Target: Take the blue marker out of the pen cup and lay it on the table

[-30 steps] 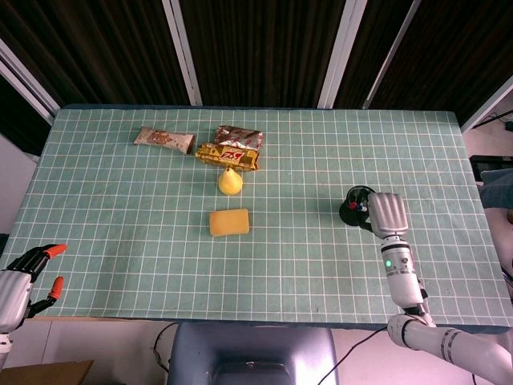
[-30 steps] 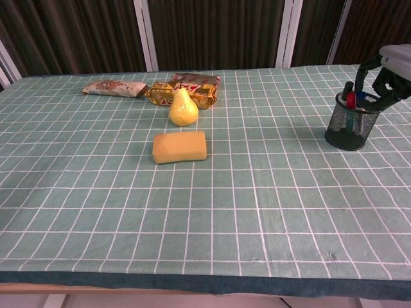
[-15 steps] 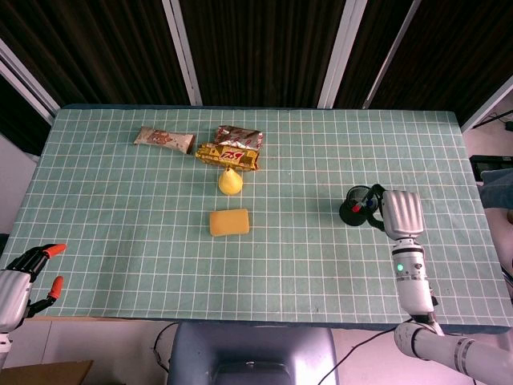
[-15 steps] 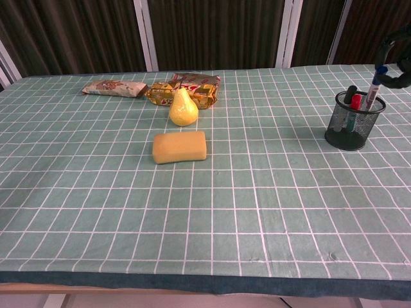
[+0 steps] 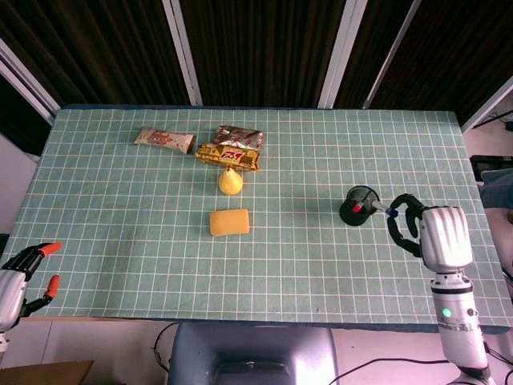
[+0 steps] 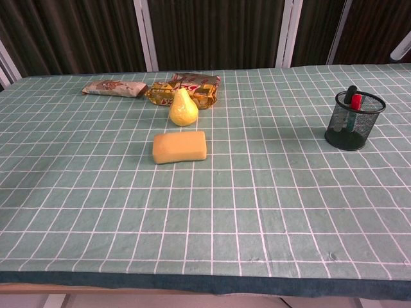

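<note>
The black mesh pen cup (image 5: 357, 207) stands on the right part of the green grid table. In the chest view the pen cup (image 6: 354, 121) holds a red marker (image 6: 356, 101) and a black one (image 6: 349, 94). My right hand (image 5: 434, 230) hovers just right of the cup in the head view. It pinches the blue marker (image 5: 383, 210), which is out of the cup and points back toward it. My left hand (image 5: 22, 273) hangs off the table's near left corner with its fingers apart, holding nothing.
A yellow sponge (image 5: 229, 222) and a pear (image 5: 231, 182) lie mid-table. Behind them are snack packets (image 5: 231, 148) and a wrapped bar (image 5: 163, 139). The table (image 5: 304, 257) is bounded by its front edge and by the right edge just past my right hand.
My right hand has drawn the blue marker up out of the cup and moved right and nearer, leaving the chest view. The cup keeps the red and black markers.
</note>
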